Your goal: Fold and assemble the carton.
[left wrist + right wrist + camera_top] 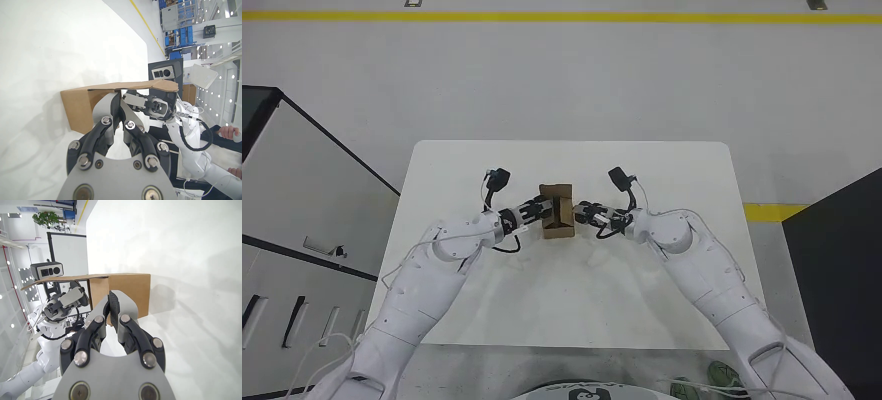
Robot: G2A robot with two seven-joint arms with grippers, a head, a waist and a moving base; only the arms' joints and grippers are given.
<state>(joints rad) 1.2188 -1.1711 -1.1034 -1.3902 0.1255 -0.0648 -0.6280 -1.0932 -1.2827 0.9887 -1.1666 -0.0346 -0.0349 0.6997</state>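
Brown carton (558,210), flap (147,85) sticking out; left fingers (105,108), right fingers (124,306) each shut empty at carton.

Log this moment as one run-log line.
carton: on table, end open | left gripper: jaws shut empty at carton | right gripper: jaws shut empty at opposite side

White table (572,300), yellow floor line (542,16) beyond it, potted plant (45,218) in background
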